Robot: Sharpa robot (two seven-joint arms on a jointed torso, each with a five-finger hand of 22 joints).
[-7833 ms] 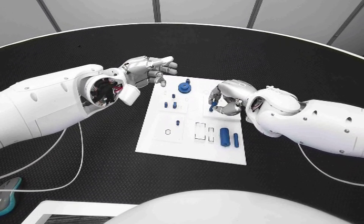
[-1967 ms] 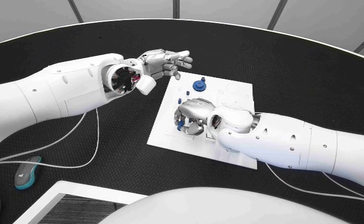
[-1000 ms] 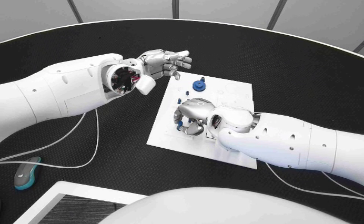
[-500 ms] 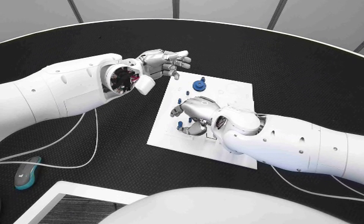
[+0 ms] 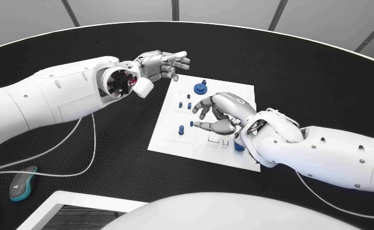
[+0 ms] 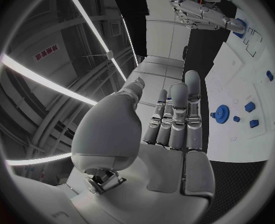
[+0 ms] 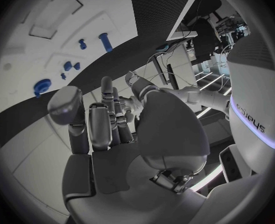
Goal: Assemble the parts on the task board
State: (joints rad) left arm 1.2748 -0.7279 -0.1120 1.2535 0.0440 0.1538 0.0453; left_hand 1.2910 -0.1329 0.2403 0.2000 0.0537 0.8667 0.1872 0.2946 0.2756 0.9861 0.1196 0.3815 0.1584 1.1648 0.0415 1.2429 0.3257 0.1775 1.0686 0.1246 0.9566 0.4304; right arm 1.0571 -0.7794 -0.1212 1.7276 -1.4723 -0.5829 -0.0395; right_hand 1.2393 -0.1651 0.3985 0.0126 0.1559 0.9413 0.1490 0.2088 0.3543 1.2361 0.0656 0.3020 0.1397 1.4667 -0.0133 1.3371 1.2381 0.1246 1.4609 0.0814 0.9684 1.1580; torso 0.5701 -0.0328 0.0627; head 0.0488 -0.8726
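Currently we log the following.
Task board [image 5: 173, 133]: one white plate, mid-desk [image 5: 296, 73], with rectangular recesses.
Parts: we count one round blue gear [image 5: 200, 88] at the far edge, three small blue pegs [image 5: 185, 105] nearby, two more [image 5: 181, 129] nearer us; others may be hidden.
Left hand [image 5: 160, 66]: fingers apart, empty, above the desk beside the board's far-left corner.
Right hand [image 5: 221, 112]: fingers spread, empty, over the board.
Change: half a second ago its fingers were curled low onto the board; now it is lifted and opened.
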